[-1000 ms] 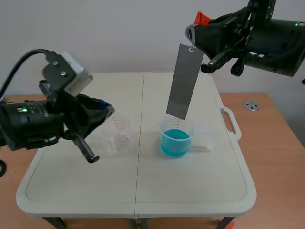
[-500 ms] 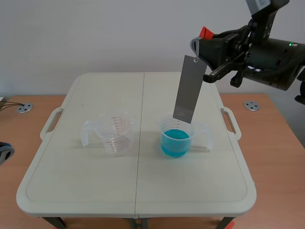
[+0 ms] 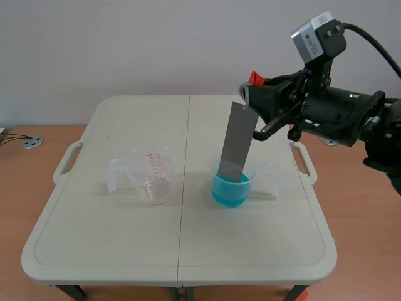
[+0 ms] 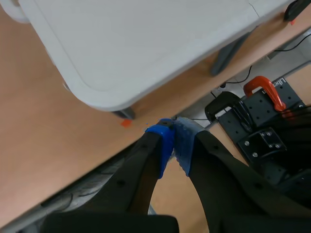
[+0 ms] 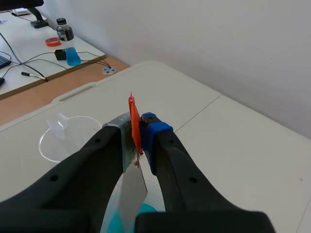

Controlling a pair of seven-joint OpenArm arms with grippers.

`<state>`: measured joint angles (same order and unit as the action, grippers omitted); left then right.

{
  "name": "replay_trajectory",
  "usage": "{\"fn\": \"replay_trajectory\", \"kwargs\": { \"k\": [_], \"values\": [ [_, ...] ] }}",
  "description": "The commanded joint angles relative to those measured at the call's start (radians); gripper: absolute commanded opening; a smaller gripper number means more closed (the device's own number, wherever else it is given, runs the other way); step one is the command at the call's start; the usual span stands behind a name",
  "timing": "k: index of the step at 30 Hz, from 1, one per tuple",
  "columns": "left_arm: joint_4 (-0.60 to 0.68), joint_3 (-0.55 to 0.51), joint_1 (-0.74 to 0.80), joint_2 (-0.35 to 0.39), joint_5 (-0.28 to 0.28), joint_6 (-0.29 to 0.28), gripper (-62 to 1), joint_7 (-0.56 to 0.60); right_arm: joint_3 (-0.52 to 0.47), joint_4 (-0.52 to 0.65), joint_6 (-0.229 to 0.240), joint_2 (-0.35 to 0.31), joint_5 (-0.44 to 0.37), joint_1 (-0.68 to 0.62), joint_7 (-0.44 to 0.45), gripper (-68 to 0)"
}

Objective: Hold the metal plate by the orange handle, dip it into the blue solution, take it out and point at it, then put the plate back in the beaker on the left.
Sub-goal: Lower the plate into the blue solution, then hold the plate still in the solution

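Right tool [image 5: 139, 127]: I see it clenched on the orange handle [image 5: 133, 121].
Plate [image 3: 234, 143]: hangs tilted, lower end inside the blue beaker [image 3: 230, 188].
Left tool [image 4: 173, 138]: pads pressed together on nothing, off the tabletop [image 4: 121, 48] corner.
Empty beaker [image 3: 149, 175]: stands left of the blue one, clear of the plate.

Folding table [image 3: 113, 241] — orange-handled clamp [image 4: 276, 94]

Table [image 3: 125, 251]: seemingly empty beaker [image 3: 153, 177] beside blue-soln beaker [image 3: 232, 187].
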<state>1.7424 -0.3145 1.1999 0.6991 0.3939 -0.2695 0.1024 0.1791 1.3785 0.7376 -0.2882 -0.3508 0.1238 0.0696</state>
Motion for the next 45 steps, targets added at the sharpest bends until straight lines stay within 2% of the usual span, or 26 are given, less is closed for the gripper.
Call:
{"fn": "replay_trajectory", "kwargs": {
  "k": [1, 7, 13, 19, 22, 27, 45],
  "values": [
    [0.004, 0.006, 0.014, -0.019, 0.006, -0.003, -59.3, 0.014, 0.006, -0.009, 0.008, 0.008, 0.017, 0.026, 0.034, -66.1],
    [-0.016, 0.02, 0.046, -0.057, 0.005, -0.006, -59.3, 0.013, 0.006, -0.071, 0.008, 0.034, 0.133, 0.029, 0.111, -66.1],
    [-0.101, 0.086, 0.047, -0.064, 0.002, -0.006, -59.3, 0.039, 0.006, -0.117, 0.008, 0.037, 0.188, 0.029, 0.175, -66.1],
    [-0.172, 0.151, 0.047, -0.127, -0.058, -0.006, -59.3, 0.067, 0.006, -0.164, 0.008, 0.05, 0.247, 0.029, 0.193, -66.1],
    [-0.195, 0.182, 0.047, -0.154, -0.1, -0.006, -59.3, 0.067, 0.006, -0.184, 0.008, 0.05, 0.253, 0.029, 0.207, -66.1],
    [-0.22, 0.233, 0.046, -0.158, -0.153, -0.006, -59.3, 0.066, 0.006, -0.208, 0.008, 0.05, 0.255, 0.029, 0.208, -66.1],
    [-0.226, 0.243, 0.044, -0.158, -0.152, -0.006, -59.3, 0.062, 0.006, -0.211, 0.008, 0.05, 0.255, 0.029, 0.207, -66.1]
  ]
}}
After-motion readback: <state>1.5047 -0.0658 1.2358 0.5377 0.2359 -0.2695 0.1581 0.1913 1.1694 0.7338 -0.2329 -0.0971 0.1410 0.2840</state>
